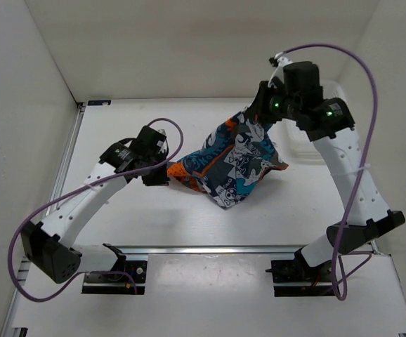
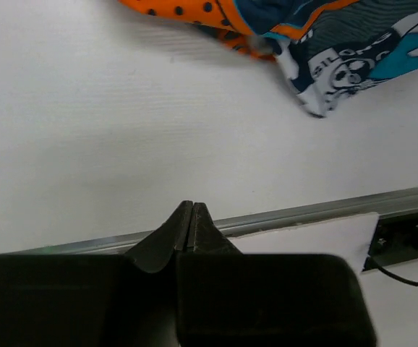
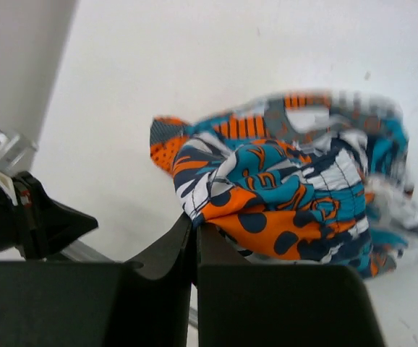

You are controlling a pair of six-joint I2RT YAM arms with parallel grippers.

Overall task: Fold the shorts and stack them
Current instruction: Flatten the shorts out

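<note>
At the tip of our right tool (image 3: 195, 228), the two fingers are clenched flat against each other, and the edge of the shorts (image 3: 288, 202) meets them right at that tip. From the top view the cloth rises in a peak to this tool, so we read it as grasping the shorts. The rest of the garment hangs down and spreads in a bunched heap on the white bench (image 1: 154, 210), near its middle, between our two arms. Its orange, dotted edge points toward our left side.

Our left tool (image 2: 192, 217) is clenched too, with nothing between its fingers. It is held well above bare bench, just beside that orange edge; we cannot tell whether it touches the cloth. Behind it, along the near side of the bench, runs a metal rail (image 2: 303, 213).
</note>
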